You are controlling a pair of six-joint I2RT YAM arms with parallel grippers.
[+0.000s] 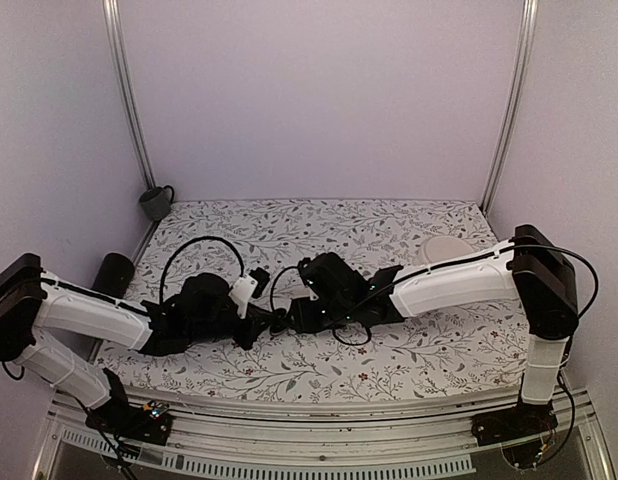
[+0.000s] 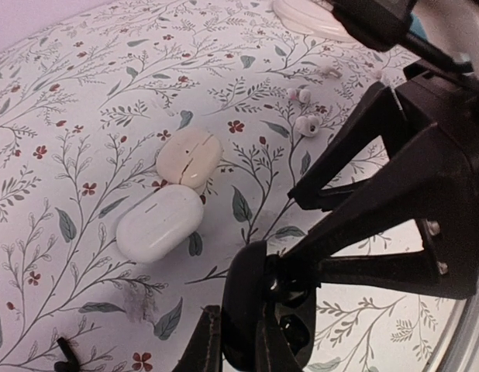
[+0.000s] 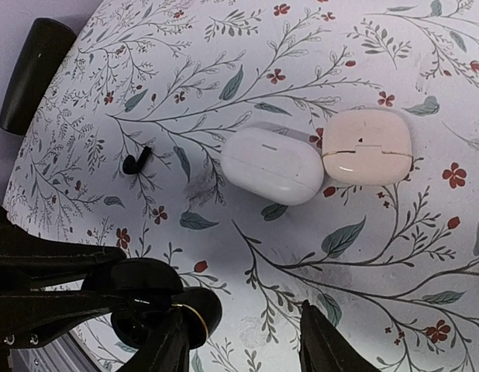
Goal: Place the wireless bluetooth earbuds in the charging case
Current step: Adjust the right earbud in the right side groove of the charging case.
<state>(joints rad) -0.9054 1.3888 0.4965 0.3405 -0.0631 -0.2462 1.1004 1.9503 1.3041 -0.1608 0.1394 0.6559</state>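
Observation:
The charging case (image 2: 251, 302) is black and stands open, its lid pinched in my shut left gripper (image 2: 239, 345) above the cloth. In the right wrist view the case (image 3: 158, 306) shows a gold ring at its rim. My right gripper (image 3: 239, 345) is open with nothing between its fingers; its left finger (image 3: 166, 349) rests at the case. One black earbud (image 3: 136, 160) lies loose on the cloth, also low left in the left wrist view (image 2: 65, 356). I cannot tell whether an earbud sits in the case's wells. Both grippers meet mid-table (image 1: 282, 318).
A white oval case (image 3: 272, 164) and a cream case (image 3: 367, 147) lie side by side just beyond the grippers. Small white earbuds (image 2: 308, 124) lie farther back near a white dish (image 1: 447, 247). A black cylinder (image 1: 114, 272) and a grey cup (image 1: 156, 203) stand at the left.

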